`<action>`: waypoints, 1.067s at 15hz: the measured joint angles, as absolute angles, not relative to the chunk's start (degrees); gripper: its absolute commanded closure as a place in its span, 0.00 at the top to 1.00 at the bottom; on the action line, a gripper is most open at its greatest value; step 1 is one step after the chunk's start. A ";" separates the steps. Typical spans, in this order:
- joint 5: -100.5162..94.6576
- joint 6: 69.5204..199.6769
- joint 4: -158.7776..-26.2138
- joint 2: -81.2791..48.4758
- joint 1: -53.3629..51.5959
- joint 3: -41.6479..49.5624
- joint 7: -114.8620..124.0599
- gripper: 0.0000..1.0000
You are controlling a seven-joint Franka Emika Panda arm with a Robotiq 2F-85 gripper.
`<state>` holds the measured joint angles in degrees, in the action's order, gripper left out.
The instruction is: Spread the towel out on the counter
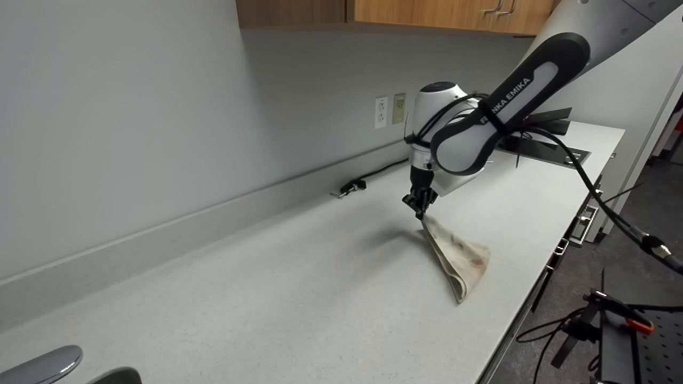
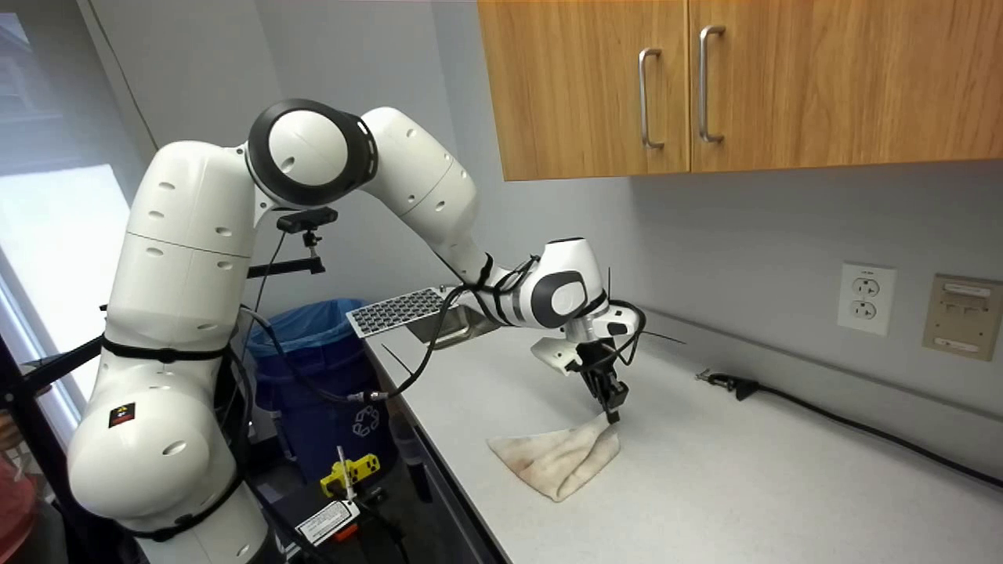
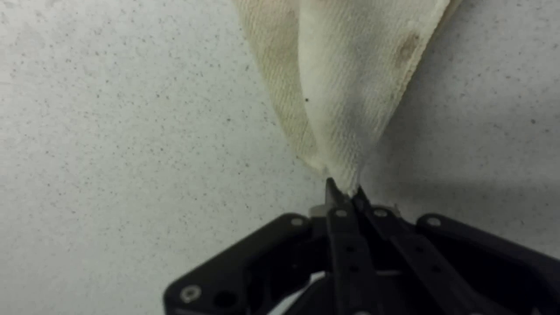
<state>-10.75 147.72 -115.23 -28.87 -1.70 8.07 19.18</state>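
- Wrist view, left of the gripper point(image 3: 345, 191): bare, speckled counter point(image 3: 131, 153), smooth-looking, so I would expect cloth to slide over it easily
- Just left of the fingertips: the lower layer of the towel point(image 3: 350, 87), its end close by them; whether it is pinched too I cannot tell
- At the gripper: jaws narrow, nearly together, with the towel's tip caught between them; beyond, the upper layer widens and lies folded over the lower one
- Right of that fold: a stitched hem and a brown stain point(image 3: 407, 49), then shaded counter
- In an exterior view, left of the gripper and nearer the wall point(image 1: 133, 133): a black clip point(image 1: 356, 185), well apart from the towel
- Right of the gripper there: the towel slants from the fingertips down onto the counter, a folded wedge, not yet spread
- Handling, as I judge it: light, soft, limp, hardly fragile; pulled flat along it may drag as one bundle, so lift the tip and draw it over slowly
- Best hold: a corner or hem, one layer only; with both layers pinched, the fold would simply follow the gripper
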 measured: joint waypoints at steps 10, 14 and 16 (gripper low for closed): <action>-10.91 141.59 -121.21 -8.13 -3.19 5.45 13.97 0.01; -10.62 137.38 -123.77 -2.77 -3.05 4.51 10.78 0.01; -9.90 134.97 -125.13 -0.94 -2.93 4.23 8.38 0.01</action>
